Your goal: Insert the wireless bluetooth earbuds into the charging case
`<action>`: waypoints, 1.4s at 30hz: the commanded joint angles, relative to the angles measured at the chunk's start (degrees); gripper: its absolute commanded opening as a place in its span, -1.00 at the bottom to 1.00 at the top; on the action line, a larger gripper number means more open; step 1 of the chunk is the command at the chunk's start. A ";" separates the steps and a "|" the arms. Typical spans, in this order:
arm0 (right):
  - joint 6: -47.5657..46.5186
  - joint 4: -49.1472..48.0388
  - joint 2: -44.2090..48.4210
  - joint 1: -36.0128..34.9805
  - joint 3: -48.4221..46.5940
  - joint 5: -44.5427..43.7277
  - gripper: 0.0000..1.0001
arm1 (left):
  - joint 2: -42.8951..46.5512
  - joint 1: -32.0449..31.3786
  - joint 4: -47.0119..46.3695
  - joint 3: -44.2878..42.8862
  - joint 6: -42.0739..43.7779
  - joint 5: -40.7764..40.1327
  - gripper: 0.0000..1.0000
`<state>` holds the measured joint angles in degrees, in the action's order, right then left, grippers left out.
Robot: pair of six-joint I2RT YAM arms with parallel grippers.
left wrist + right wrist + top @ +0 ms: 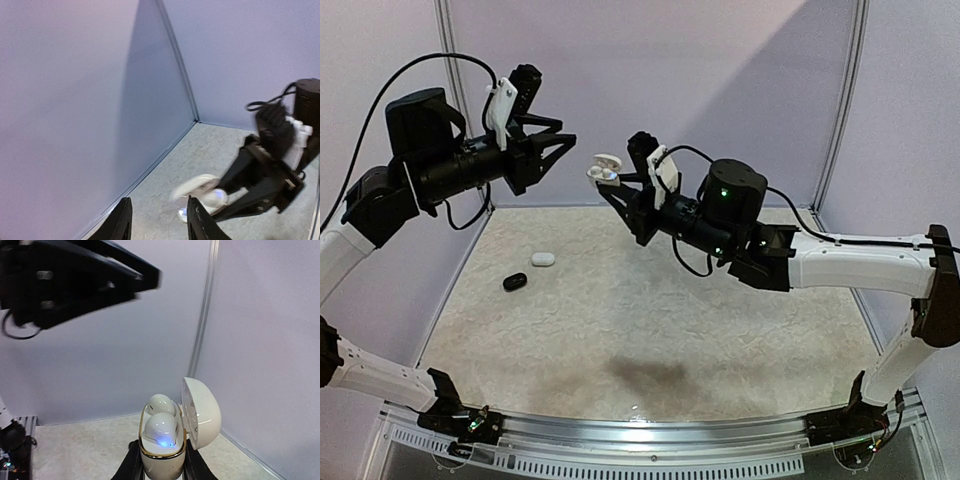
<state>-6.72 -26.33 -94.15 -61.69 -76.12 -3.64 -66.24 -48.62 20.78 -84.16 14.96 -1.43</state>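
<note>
Against lilac walls (100,365), the charging case (161,460), 2 earbuds (161,429) seated, is clamped by the right gripper (163,469); its lid (202,412) should be nudged shut by the parted left gripper (158,210).

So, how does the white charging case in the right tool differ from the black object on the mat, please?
The white charging case is held aloft in the right tool; the black object lies on the mat. The case is white with a gold rim, the object black. The case's lid stands open on two white earbuds; the object shows no opening. Both are small and rounded.
</note>
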 commanded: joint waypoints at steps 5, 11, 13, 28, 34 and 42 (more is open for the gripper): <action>-0.12 2.20 5.04 -0.30 -0.20 25.37 -1.00 | -3.85 12.14 10.39 -0.79 -8.05 10.21 -0.24; 0.11 5.14 0.69 -1.28 -5.19 27.61 -1.00 | -4.54 11.26 6.35 -0.39 -8.40 25.68 -0.25; 0.75 5.37 -0.93 -1.48 -6.62 28.04 -1.00 | -4.52 10.74 6.14 -0.08 -8.30 28.72 -0.26; 2.24 11.41 -3.33 -1.43 -10.15 18.43 -1.00 | -1.42 7.12 9.98 1.86 -1.98 32.67 -0.35; 2.18 12.59 -2.81 -1.44 -9.99 17.35 -1.00 | -0.17 6.96 9.25 2.05 -2.28 29.79 -0.35; 9.40 16.95 -2.77 2.09 -9.55 9.06 -1.00 | 1.33 8.32 6.60 4.66 -7.21 12.05 -0.25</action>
<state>-3.53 -13.19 -97.08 -62.57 -84.75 12.38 -66.39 -41.12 28.49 -82.06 11.42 23.51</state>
